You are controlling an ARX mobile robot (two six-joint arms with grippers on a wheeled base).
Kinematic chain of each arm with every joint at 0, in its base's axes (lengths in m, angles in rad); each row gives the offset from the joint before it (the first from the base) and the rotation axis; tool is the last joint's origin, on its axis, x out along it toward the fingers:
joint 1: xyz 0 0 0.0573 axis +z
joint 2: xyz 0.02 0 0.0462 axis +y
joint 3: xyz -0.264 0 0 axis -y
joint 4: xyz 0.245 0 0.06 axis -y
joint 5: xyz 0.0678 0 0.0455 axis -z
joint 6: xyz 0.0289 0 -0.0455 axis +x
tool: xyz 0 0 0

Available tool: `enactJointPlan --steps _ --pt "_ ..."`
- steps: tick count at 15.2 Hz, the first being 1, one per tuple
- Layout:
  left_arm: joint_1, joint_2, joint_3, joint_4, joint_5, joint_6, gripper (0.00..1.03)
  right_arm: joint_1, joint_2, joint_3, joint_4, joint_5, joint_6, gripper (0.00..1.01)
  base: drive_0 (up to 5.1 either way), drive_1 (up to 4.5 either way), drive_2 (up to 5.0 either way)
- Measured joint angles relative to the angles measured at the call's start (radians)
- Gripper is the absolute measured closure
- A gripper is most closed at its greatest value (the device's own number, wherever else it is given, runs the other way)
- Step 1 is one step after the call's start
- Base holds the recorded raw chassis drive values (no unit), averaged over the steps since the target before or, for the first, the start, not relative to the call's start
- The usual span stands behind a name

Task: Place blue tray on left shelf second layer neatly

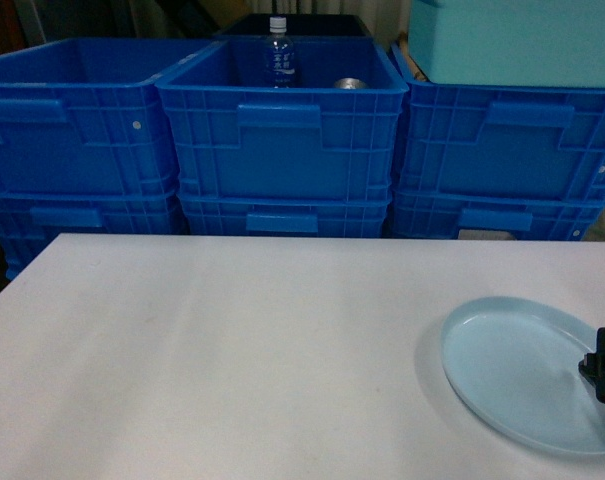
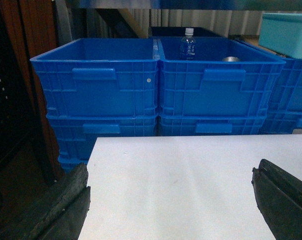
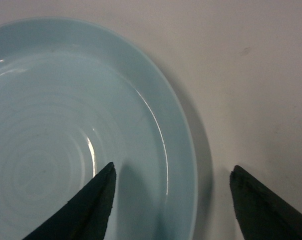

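Right gripper (image 3: 173,200) fingers spread, straddling blue tray (image 3: 66,130) rim at lower right of tabletop (image 1: 232,350); left gripper (image 2: 170,200) released, well apart.

Stacked blue crates (image 1: 282,140) behind table (image 1: 212,350).

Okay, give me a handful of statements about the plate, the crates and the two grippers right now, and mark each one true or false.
1. The blue tray lies flat on the white table. True.
2. The right gripper is shut on the tray's rim. False: its jaws stand open, one finger over the tray's inside, the other over the table outside the rim.
3. A water bottle stands upright in the middle blue crate. True.
4. The left gripper holds the bottle. False: it is open and empty above the table.
5. The tray sits on the table's left side in the head view. False: it is at the near right.
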Motion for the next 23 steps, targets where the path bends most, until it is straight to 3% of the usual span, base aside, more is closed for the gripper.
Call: enactJointPlan --steps 2,6,11,15,18,20,23 --pt "0.000 0.000 0.000 0.000 0.000 0.000 0.05 0.009 0.001 -0.017 0.019 0.039 -0.007 0.52 0.0 0.00 0.0" --pt "0.000 0.000 0.000 0.000 0.000 0.000 0.05 0.042 -0.031 -0.043 0.016 0.068 -0.027 1.00 0.0 0.00 0.0" --pt "0.000 0.000 0.000 0.000 0.000 0.000 0.05 0.051 -0.081 -0.114 0.092 0.080 -0.031 0.99 0.0 0.00 0.0" --pt "0.000 0.000 0.000 0.000 0.000 0.000 0.05 0.039 -0.223 -0.234 0.193 0.028 -0.056 0.99 0.0 0.00 0.0" --pt "0.000 0.000 0.000 0.000 0.000 0.000 0.05 0.048 -0.482 -0.333 0.237 -0.007 -0.079 0.99 0.0 0.00 0.0" --pt "0.000 0.000 0.000 0.000 0.000 0.000 0.05 0.072 -0.730 -0.419 0.183 -0.043 -0.105 0.99 0.0 0.00 0.0" --pt "0.000 0.000 0.000 0.000 0.000 0.000 0.05 0.062 -1.051 -0.472 0.046 -0.108 -0.116 0.99 0.0 0.00 0.0"
